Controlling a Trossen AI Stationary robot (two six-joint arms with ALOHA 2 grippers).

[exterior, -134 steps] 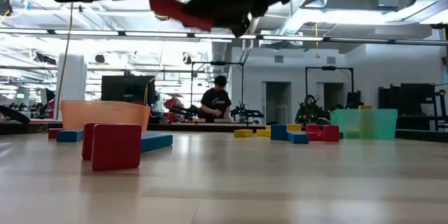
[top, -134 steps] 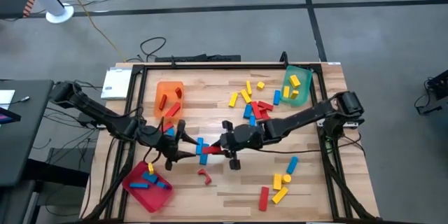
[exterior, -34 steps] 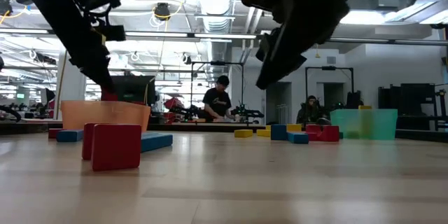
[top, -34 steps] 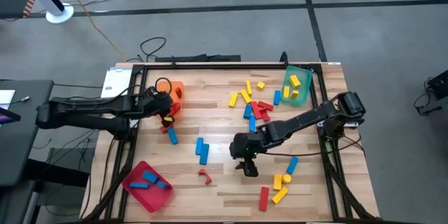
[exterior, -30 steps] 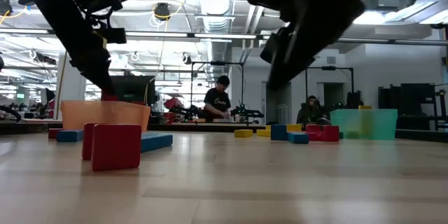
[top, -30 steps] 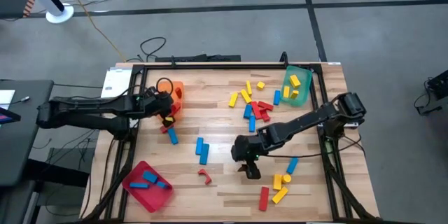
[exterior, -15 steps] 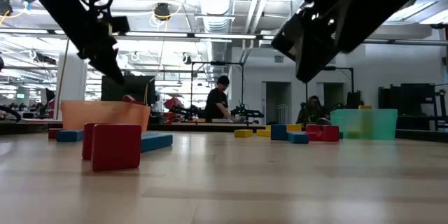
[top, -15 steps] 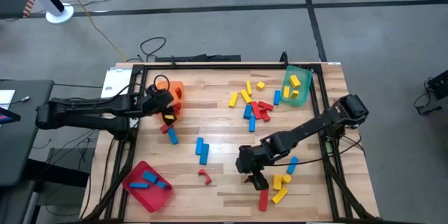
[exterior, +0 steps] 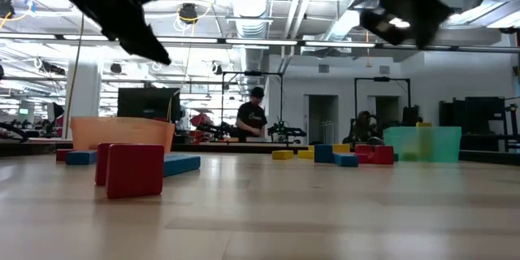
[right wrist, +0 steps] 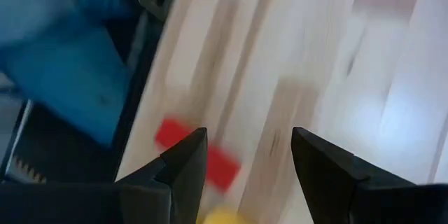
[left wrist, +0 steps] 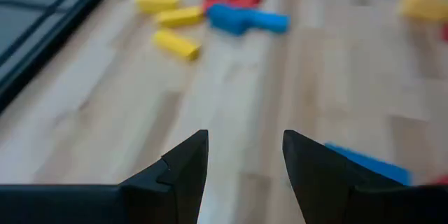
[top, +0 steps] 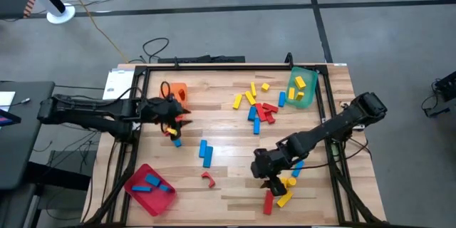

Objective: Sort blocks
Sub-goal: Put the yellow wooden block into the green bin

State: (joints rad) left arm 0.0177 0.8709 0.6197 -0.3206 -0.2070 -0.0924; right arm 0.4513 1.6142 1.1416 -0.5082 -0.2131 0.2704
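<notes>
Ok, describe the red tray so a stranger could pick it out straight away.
Start at the wooden table seen from above and go to its near left corner. The red tray sits there at an angle, holding only blue blocks, unlike the orange tray and the green tray at the far side.

Red, blue and yellow blocks [top: 258, 105] are scattered on a pale wood table [top: 228, 117], with orange [top: 174, 90], green [top: 301, 87] and red [top: 149, 189] trays and dark arms seen.

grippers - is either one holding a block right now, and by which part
Neither. The left gripper is open with only bare table between its fingers. The right gripper is open too, above a red block that it does not grip.
</notes>
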